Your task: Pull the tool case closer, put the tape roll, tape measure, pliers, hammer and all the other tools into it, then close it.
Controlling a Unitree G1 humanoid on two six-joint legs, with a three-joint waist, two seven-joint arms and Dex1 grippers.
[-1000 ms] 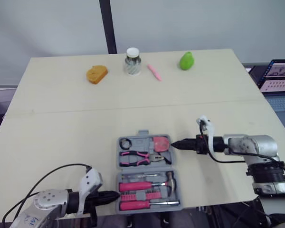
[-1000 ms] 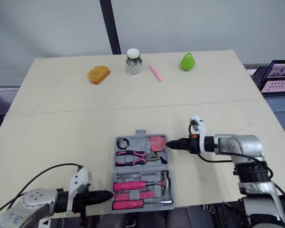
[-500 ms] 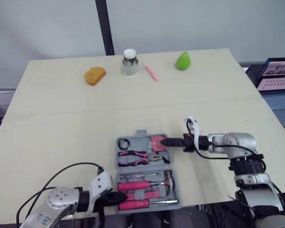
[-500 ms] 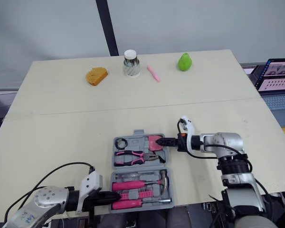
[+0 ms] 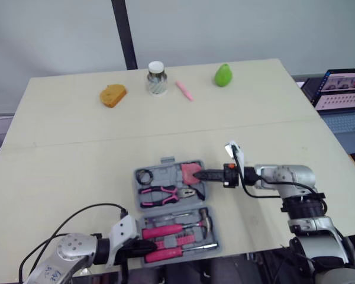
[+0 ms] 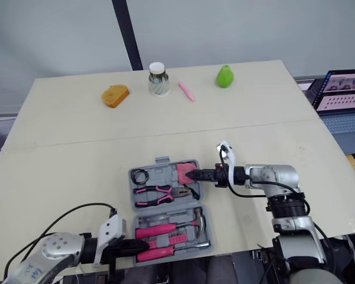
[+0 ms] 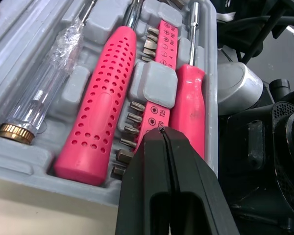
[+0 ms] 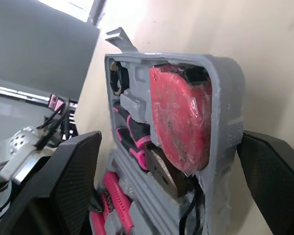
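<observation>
Left wrist view first: your left pincer (image 7: 161, 134) is clenched, fingers pressed flat together with nothing between them. Its tip hovers just over the bit strip (image 7: 156, 73) in the case (image 7: 24, 154). The hammer's pink handle (image 7: 105, 103) lies on one side of the strip and a slimmer pink driver (image 7: 188, 105) on the other.

From the head, you can see the case lying open on the table (image 6: 77, 148), its nearer half right at the front edge. The farther half holds the tape roll (image 6: 142, 176), the pliers (image 6: 160, 192) and the tape measure (image 6: 185, 173). The hammer (image 6: 196, 222) sits in the nearer half beside the drivers.

Your right pincer (image 6: 195, 175) reaches in from the right at the case's far right corner, by the tape measure. The right wrist view shows its fingers (image 8: 63, 186) released and spread wide, the case's side wall between them.

At the table's far edge stand a jar (image 6: 158, 78) and a pear (image 6: 225, 76), well apart from the case.
</observation>
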